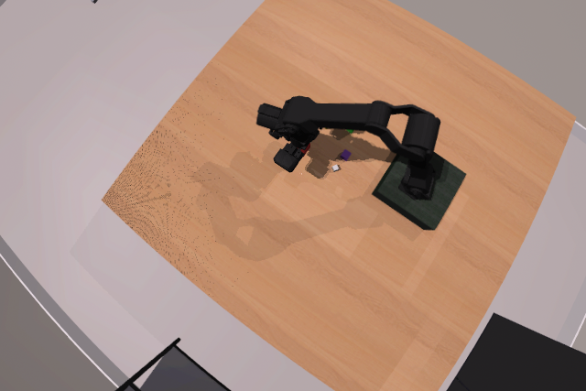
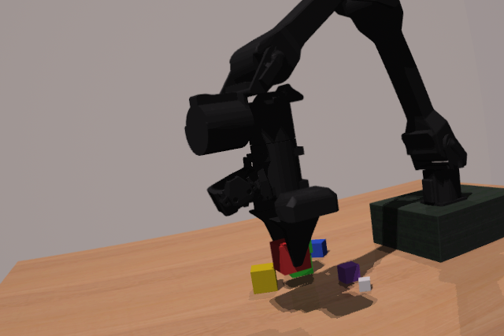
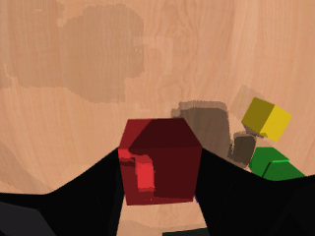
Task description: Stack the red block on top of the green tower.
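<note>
One black arm reaches out from its dark green base block across your wooden table, bent over so the gripper points down at the boards; you will find no readable writing or labels on any of it. Its jaws are clenched on the red block, which hangs lifted off the table with its shadow below it in the exterior view. That block is a cube with no long axis, and it sits slightly tilted between the fingers, one corner lowest. In the wrist view it fills the gap between the two dark fingers, a brighter red patch on its left face. Just behind and below it from the exterior view you can see part of the green tower, mostly hidden by the gripper and the red block; whether they touch cannot be told. Beside these stands the yellow block on the table, with the blue block farther back, the purple block toward the base, and the small white block just beside the purple one.
</note>
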`<state>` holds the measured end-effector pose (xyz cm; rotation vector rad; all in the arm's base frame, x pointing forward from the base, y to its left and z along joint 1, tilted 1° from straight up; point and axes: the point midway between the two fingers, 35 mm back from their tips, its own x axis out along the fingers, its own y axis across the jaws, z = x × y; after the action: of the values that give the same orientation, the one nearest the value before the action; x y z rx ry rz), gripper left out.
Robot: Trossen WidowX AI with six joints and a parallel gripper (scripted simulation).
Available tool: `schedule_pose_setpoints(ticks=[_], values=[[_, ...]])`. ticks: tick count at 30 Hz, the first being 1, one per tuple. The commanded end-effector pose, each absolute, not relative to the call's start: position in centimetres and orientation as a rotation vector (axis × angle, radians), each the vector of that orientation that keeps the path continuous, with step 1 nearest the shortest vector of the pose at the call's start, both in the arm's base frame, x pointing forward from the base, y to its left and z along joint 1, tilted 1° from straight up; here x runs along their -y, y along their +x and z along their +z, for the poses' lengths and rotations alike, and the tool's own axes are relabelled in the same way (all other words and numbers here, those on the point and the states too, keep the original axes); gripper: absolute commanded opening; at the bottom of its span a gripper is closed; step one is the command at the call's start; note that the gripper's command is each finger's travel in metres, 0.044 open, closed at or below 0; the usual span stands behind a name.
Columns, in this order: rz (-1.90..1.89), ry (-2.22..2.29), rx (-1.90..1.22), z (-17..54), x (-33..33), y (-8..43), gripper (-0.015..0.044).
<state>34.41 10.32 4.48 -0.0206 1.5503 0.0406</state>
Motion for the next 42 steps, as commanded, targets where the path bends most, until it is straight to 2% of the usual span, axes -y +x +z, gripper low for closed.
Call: schedule_pose_setpoints(ticks=[1, 18, 42], values=[[0.044, -0.014, -1.541, 6.9, -10.4, 34.5, 0.0], [0.043, -0.014, -1.541, 9.2, -9.8, 34.3, 0.0], [0.032, -0.026, -1.546, 9.0, 3.8, 29.7, 0.0]])
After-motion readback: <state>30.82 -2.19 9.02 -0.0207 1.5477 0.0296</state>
